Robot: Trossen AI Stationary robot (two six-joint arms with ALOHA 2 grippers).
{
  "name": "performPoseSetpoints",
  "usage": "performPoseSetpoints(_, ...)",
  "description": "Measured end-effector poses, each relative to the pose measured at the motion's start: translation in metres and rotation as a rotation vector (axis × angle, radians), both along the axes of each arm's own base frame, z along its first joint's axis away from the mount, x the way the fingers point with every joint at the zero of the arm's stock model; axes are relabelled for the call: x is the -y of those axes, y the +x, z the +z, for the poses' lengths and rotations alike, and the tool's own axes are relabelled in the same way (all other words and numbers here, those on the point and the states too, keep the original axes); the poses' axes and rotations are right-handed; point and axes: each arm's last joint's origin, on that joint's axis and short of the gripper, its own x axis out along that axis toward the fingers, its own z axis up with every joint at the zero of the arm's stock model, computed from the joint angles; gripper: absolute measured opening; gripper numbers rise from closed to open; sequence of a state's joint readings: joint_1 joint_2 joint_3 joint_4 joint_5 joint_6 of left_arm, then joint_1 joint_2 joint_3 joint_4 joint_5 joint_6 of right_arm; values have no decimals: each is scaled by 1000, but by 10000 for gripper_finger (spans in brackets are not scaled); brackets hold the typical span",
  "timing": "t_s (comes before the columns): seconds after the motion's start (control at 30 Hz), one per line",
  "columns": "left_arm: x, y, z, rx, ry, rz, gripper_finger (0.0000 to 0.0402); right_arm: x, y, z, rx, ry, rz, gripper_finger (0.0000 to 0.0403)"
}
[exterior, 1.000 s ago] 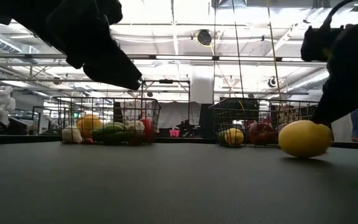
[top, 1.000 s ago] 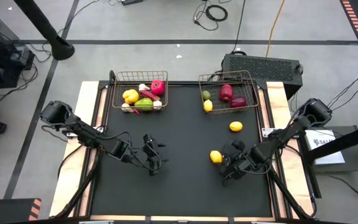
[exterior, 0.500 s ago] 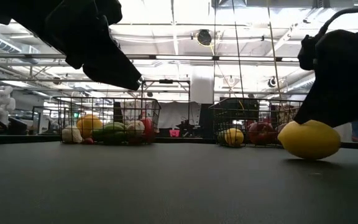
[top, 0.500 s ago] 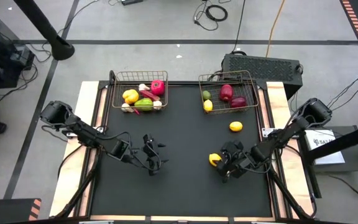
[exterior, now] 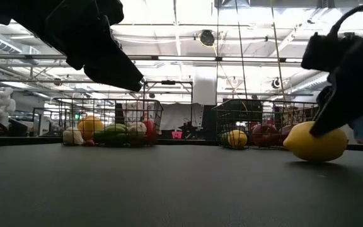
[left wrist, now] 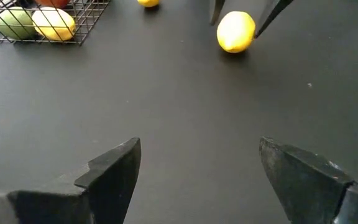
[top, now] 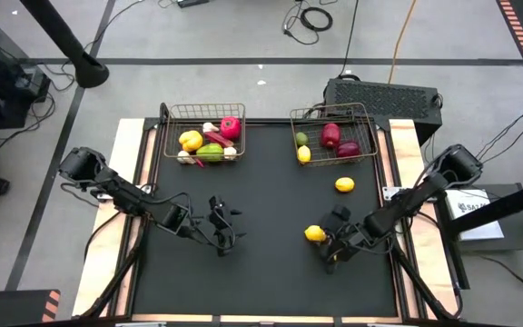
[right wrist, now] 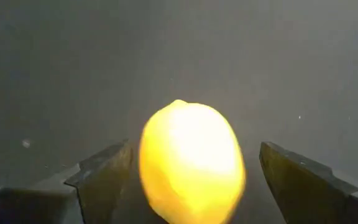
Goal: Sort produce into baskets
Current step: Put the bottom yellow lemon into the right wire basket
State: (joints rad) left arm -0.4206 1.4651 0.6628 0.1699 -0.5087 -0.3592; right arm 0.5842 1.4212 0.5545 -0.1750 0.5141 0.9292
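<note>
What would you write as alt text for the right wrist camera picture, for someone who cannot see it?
A yellow lemon lies on the dark table mat, filling the middle of the picture, between the two open dark fingers of the right gripper. Both fingers are close beside the lemon, one on each side.

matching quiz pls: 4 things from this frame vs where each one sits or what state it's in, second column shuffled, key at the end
1. left bronze wire-mesh basket
2. right bronze wire-mesh basket
3. yellow toy lemon by the right gripper
4. left gripper

A. open, over bare black mat, holding nothing
B. on the mat between open fingers
C. holds a yellow lemon, green lime and dark red pieces
D. holds white garlic, a red apple and a green vegetable

Pairs: 1-D, 2-C, 3-B, 4-A
</note>
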Motion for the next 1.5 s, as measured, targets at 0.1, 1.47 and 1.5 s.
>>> performPoseSetpoints(0.1,0,0,0,0,0,0,334,-2,3,-12,-49,-50,53,341)
performPoseSetpoints(1.47,1,0,0,-2,-6,-10,334,87,88,179,-475,-1065,-39,237)
performPoseSetpoints(1.5,2,-1,0,-1,-6,-12,334,103,86,187,-487,-1058,-96,238)
